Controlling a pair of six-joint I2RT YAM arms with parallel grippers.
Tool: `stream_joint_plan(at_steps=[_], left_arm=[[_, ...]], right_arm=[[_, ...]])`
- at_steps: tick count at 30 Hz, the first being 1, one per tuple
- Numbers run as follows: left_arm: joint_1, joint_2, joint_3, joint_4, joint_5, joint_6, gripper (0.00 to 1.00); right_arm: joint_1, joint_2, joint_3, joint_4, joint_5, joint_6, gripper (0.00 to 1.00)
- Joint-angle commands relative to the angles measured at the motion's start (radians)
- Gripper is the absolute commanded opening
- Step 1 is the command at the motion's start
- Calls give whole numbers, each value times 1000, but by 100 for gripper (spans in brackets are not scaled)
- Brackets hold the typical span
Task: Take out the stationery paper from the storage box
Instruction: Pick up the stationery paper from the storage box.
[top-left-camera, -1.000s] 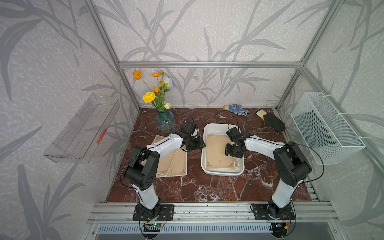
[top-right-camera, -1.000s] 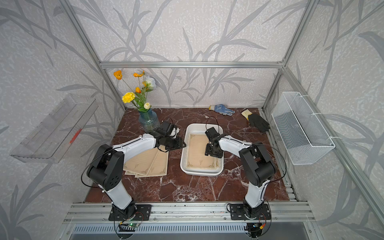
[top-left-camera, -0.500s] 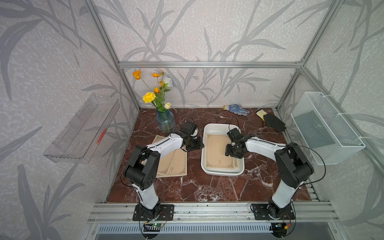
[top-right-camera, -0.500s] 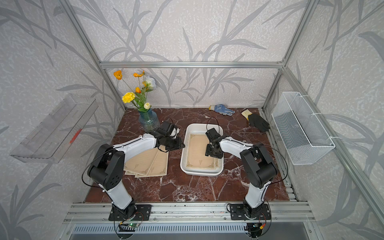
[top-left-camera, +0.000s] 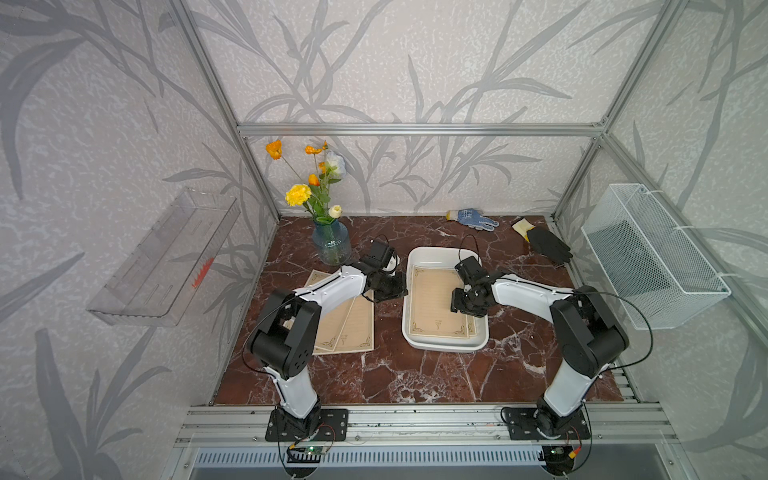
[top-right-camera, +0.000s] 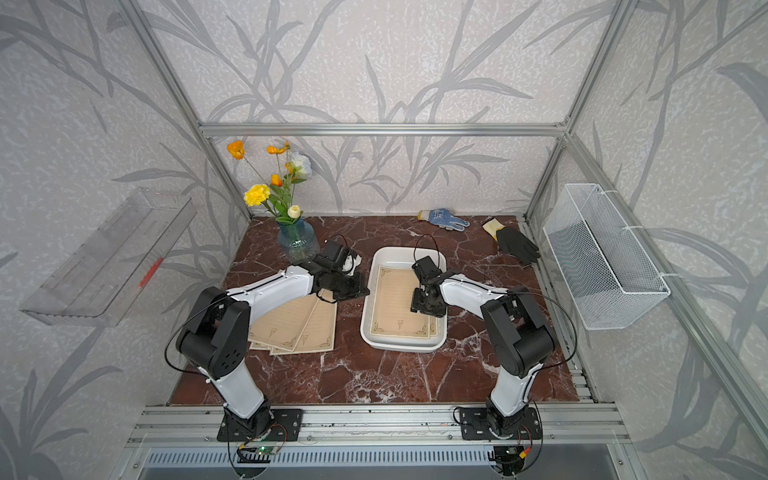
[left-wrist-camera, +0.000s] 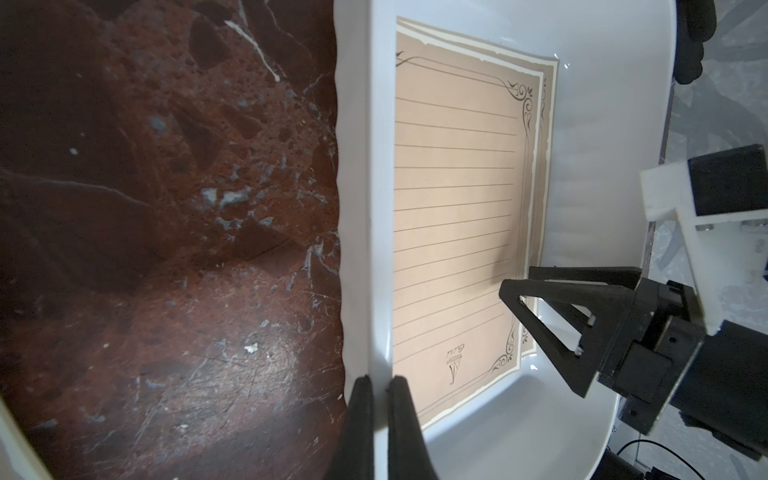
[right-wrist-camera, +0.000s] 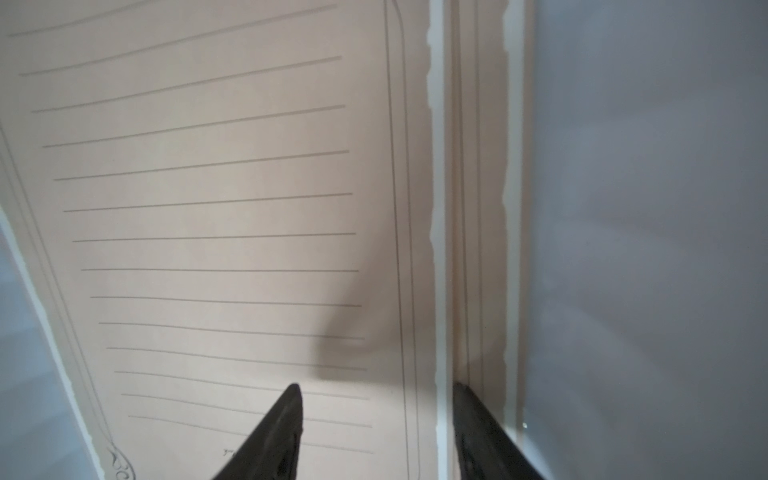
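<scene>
Nearest us, several loose sheets (top-left-camera: 349, 332) lie fanned on the marble table (top-left-camera: 395, 382), partly under our left arm. Beside them sits the storage box (top-left-camera: 442, 348), with the stationery paper (top-left-camera: 434, 307) stacked flat inside. Our left gripper (left-wrist-camera: 379, 382) is clamped on the box's side rim. Our right gripper (right-wrist-camera: 376, 388) stands with jaws apart over the top sheet's edge. Farther back stand a vase (top-left-camera: 331, 248), a blue glove (top-left-camera: 471, 217) and a black glove (top-left-camera: 546, 246).

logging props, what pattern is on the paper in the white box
The paper is tan, ruled, with dark border and corner flourishes; best in left wrist view.
</scene>
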Motion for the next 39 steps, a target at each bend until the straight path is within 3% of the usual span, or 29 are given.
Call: stream_joint_plan(at_steps=[1, 15, 25, 39], left_arm=[[-5, 18, 22, -26, -3, 5, 0], [-3, 35, 28, -32, -1, 3, 0], [-3, 36, 30, -32, 3, -3, 0], [-3, 46, 18, -22, 10, -14, 0]], right_arm=[[-4, -33, -27, 16, -23, 14, 56], [-6, -173, -77, 113, -77, 26, 47], [-40, -121, -75, 71, -91, 74, 40], [-82, -86, -167, 247, -215, 154, 30]])
